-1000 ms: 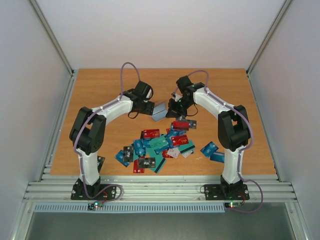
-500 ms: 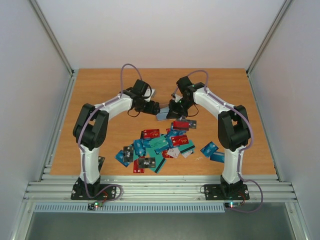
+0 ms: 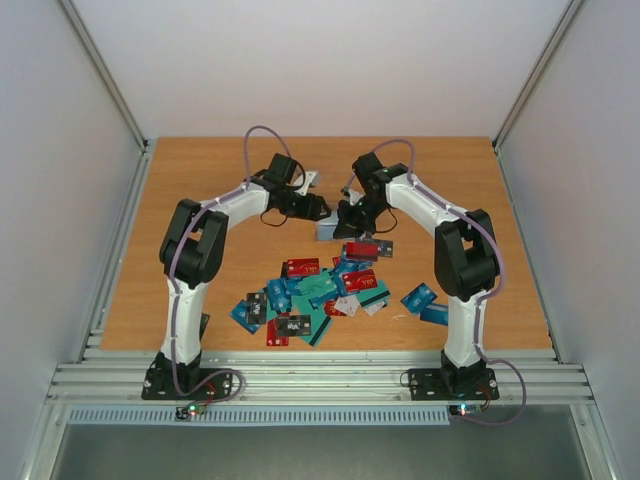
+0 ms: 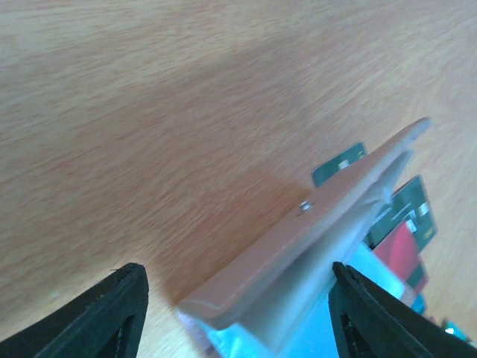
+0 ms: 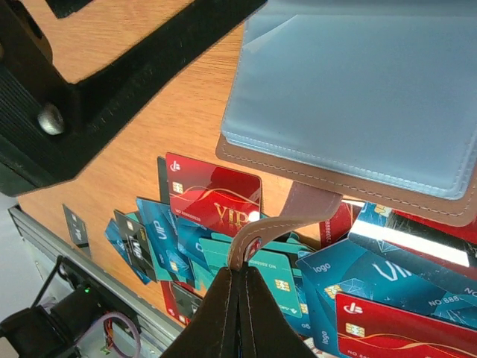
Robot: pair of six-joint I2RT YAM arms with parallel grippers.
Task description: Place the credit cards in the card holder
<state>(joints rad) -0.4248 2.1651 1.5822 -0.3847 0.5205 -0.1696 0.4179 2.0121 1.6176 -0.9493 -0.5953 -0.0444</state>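
The card holder [image 3: 328, 230] hung open just above the counter [image 3: 200, 180], between the two arms and a little beyond the heap of credit cards [image 3: 318, 290]. The right end effector [image 5: 238, 274] was fully closed, pinching the holder's tan snap strap [image 5: 287, 212]. The light blue inner pocket [image 5: 358, 89] faced that wrist camera.

The left end effector [image 4: 237, 276] stood wide apart, one black finger [image 4: 112, 313] on each side of the holder's tan edge. The left-hand finger was clear of it. Whether the other touched the blue lining could not be told.

In the right wrist view, the left end effector's dark body filled the upper left corner and hid the counter behind it. The holder itself covered part of the cards below. A red card [image 5: 216, 198] lay just under its lower edge, with teal and blue cards overlapping around it. More cards were scattered toward the right arm's base, near the metal rails [image 3: 320, 380] along the counter's near edge.
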